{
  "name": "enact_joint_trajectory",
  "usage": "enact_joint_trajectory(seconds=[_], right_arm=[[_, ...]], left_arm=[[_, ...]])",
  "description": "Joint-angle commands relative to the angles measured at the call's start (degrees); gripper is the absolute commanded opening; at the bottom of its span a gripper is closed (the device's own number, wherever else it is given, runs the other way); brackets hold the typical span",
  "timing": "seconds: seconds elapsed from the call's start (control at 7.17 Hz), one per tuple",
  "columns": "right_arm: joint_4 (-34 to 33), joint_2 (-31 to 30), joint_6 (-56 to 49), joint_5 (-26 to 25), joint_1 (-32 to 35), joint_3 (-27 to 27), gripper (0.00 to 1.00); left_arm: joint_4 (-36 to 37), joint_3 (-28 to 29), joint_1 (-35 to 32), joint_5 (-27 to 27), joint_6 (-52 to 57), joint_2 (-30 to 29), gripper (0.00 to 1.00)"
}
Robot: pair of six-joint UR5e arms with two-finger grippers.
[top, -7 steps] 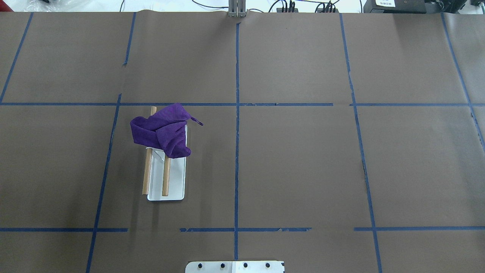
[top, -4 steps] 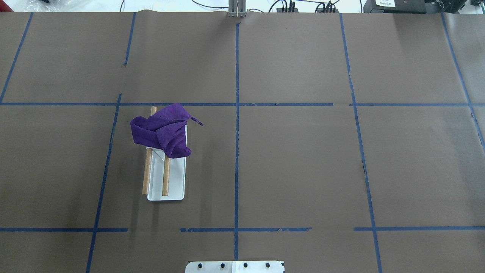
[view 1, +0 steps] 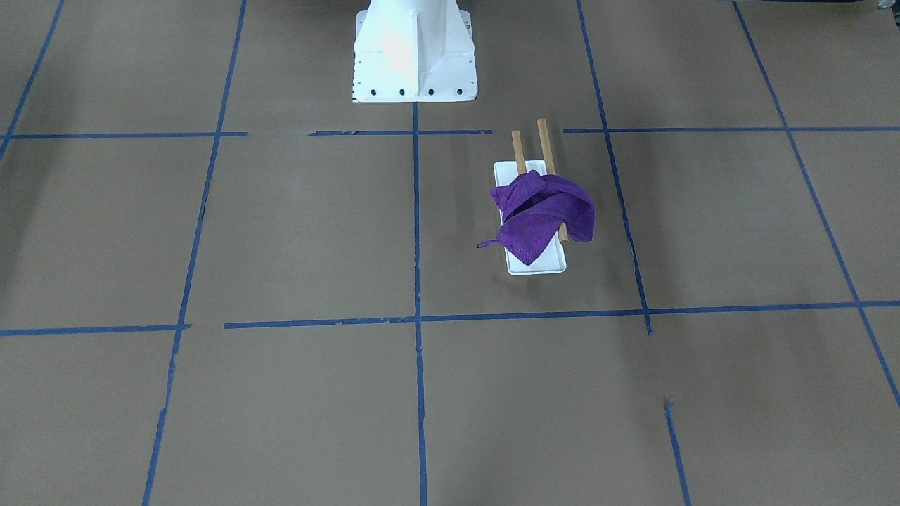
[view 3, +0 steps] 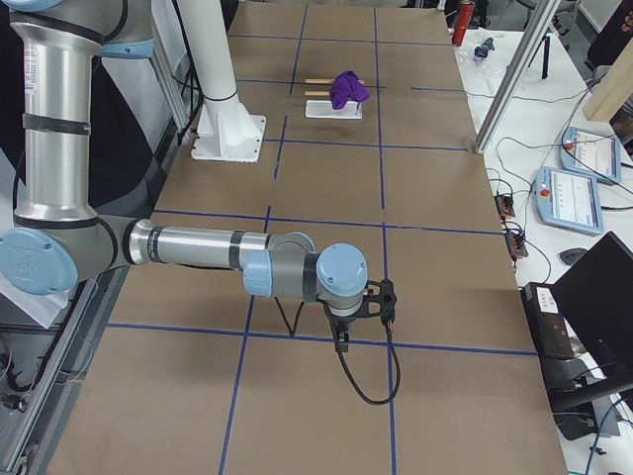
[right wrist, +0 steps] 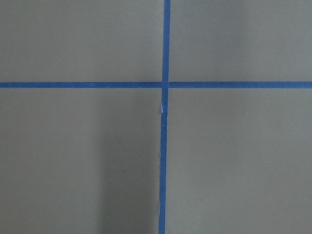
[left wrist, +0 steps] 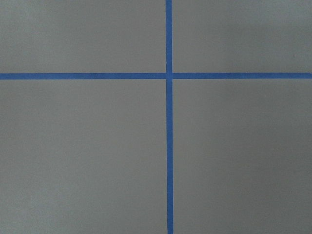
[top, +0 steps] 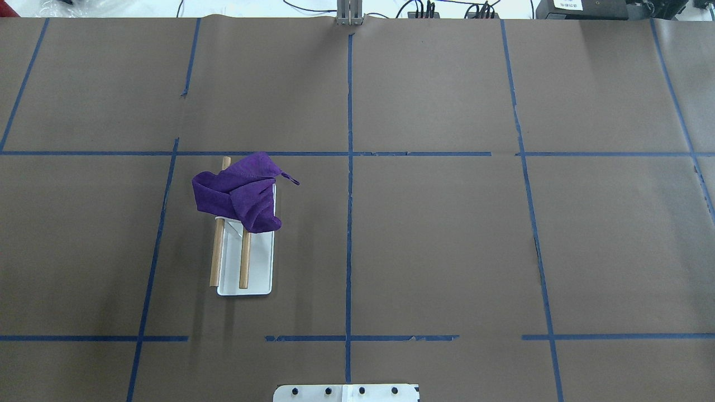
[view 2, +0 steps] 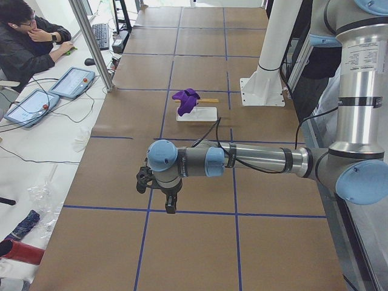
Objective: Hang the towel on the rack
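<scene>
The towel (top: 237, 192) is being borne bunched on the rack (top: 244, 262), in the bench's left half, rods pointing at the far edge; the left gripper (view 2: 171, 205) is being held nearer than the right gripper (view 3: 341, 339); whether either is spread cannot be told

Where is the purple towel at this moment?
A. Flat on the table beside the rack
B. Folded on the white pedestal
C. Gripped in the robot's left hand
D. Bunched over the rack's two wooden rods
D: the towel lies bunched across both wooden rods at the end of the rack farther from the robot, above its white base.
</scene>
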Motion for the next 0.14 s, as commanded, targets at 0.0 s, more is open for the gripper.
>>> enact_joint_trajectory(seconds=[0.0], right_arm=[[0.0,-0.1,0.0,0.0,0.0,0.0,1.00]], left_arm=[[0.0,-0.1,0.0,0.0,0.0,-0.1,1.00]])
